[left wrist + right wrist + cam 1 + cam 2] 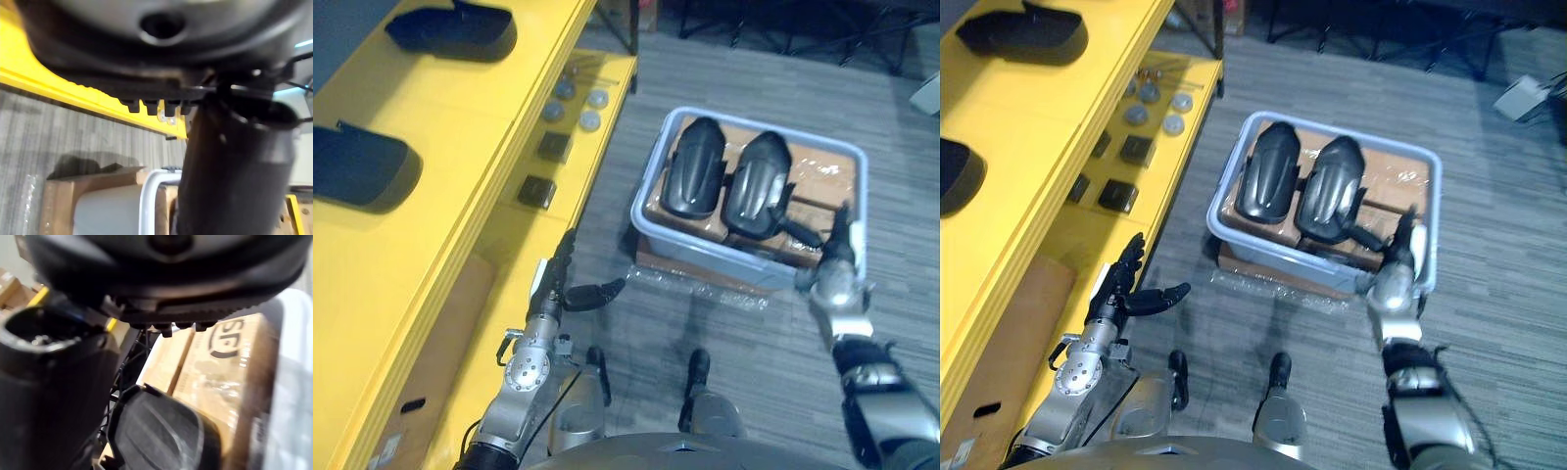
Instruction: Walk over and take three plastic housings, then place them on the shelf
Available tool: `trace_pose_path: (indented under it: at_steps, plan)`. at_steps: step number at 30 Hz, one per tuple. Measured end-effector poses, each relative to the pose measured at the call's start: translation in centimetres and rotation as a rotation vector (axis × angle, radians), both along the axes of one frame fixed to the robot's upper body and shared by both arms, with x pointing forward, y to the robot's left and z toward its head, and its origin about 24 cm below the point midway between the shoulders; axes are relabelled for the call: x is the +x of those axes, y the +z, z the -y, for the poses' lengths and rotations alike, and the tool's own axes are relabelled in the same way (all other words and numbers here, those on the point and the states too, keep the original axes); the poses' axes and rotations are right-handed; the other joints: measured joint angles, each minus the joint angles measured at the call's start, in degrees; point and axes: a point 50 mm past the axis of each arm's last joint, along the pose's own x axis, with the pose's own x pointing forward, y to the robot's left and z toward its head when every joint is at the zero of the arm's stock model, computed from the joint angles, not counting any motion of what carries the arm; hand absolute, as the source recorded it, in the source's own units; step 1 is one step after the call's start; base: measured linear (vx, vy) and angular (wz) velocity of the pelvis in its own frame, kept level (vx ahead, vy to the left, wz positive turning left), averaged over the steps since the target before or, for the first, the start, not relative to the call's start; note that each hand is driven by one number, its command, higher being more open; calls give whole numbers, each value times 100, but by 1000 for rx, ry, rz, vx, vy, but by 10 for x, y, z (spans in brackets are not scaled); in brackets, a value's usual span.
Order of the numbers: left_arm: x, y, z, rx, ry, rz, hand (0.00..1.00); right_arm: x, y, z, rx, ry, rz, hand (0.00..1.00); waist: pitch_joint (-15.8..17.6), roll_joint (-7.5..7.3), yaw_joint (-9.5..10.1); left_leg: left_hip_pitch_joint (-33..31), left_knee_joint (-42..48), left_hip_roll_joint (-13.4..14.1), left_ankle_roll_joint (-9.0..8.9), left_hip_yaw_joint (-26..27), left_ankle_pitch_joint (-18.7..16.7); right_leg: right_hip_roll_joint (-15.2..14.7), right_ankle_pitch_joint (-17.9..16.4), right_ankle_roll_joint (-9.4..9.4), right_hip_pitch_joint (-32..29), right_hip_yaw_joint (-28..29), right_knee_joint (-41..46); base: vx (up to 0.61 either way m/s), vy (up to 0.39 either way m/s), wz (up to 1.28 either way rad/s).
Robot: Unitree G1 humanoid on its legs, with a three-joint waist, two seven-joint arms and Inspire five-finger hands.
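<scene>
Two black plastic housings [693, 166] [759, 184] lie side by side in a pale blue bin [705, 257] on the floor. Two more housings [450, 31] [362, 166] rest on the top tier of the yellow shelf [460, 117] at the left. My right hand [837, 259] hovers open over the bin's near right corner, fingers straight and thumb towards the nearer housing [156, 431]. My left hand [563, 279] is open and holds nothing, beside the shelf's lower edge and left of the bin.
The bin stands on wrapped cardboard boxes [215, 367]. The shelf's lower tier holds several round grey pieces [578, 103] and at least four dark square blocks [536, 191] [554, 147]. A cardboard box stands lower on the shelf. Grey wood-look floor runs between shelf and bin.
</scene>
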Motion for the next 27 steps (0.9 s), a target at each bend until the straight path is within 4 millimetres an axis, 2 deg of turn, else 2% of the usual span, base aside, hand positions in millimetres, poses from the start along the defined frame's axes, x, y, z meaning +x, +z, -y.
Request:
trace_pose_path:
  at_steps: [2,3,4,6,9,14,18,22,27]
  plan:
    - [3,3,1,-2,-4,16,100,12,32,9,-37,-16,74,100,161,47,73,-208,142,-1,26,-68,-22,2,69,3,-113,-34,-3,-109,23,10]
    - [3,3,1,-2,-4,21,100,15,41,10,-46,-16,95,100,236,54,75,-249,183,-2,30,-93,-21,2,93,-10,-120,-60,-4,-114,20,13]
    - [3,2,1,-2,-5,15,100,23,60,12,-60,-20,136,100,407,49,88,-348,303,-1,59,-139,-45,3,128,-11,-136,-102,-5,-107,21,11]
    - [3,0,2,-5,-11,6,100,26,67,15,-71,-28,139,100,455,54,131,-428,362,0,74,-149,-64,3,169,-26,-191,-115,-5,-75,19,2]
    - [2,-15,0,-8,-2,-42,100,29,81,30,-103,-71,95,100,506,89,259,-667,550,2,115,-178,-129,2,247,-41,-323,-256,-6,-70,31,0]
    - [-9,-55,-11,-44,78,-218,100,27,109,58,-116,-197,36,100,752,174,446,-919,852,10,155,-241,-215,-2,285,-21,-409,-349,-6,-59,38,3]
    - [-20,-74,-12,-44,134,-295,100,22,115,73,-80,-290,-35,100,878,238,589,-1025,930,12,160,-282,-229,-1,289,-16,-484,-407,-5,-58,24,4]
    - [-19,-73,-7,-84,145,-269,100,22,117,74,-62,-323,-56,100,928,296,611,-1114,980,14,156,-294,-238,-1,289,-15,-525,-424,-2,-27,7,-1]
    - [-17,-72,0,-115,145,-254,100,15,125,83,-41,-401,-78,100,1010,441,686,-1257,1036,12,159,-335,-241,-1,289,-14,-673,-485,16,-58,19,1]
